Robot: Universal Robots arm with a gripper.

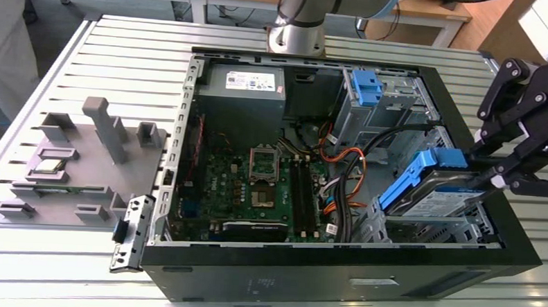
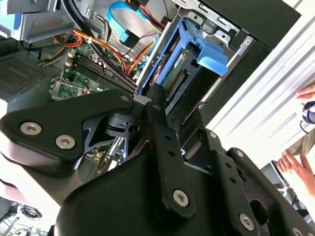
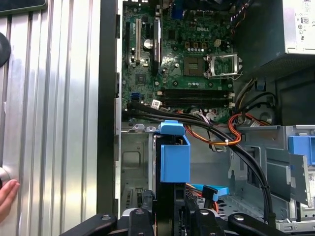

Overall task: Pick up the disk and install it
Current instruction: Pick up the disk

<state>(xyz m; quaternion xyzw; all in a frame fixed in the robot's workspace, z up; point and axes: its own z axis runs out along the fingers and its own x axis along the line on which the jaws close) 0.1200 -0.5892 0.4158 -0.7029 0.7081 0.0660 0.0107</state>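
While the pincer (image 1: 491, 181) clamps one end, the disk (image 1: 432, 188) tilts; other end inside the case (image 1: 297, 265).

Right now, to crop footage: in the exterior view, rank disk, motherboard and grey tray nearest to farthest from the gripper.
1. The disk, held by the gripper, exterior view's right.
2. The motherboard, inside the case.
3. The grey tray, outside the case, exterior view's left.
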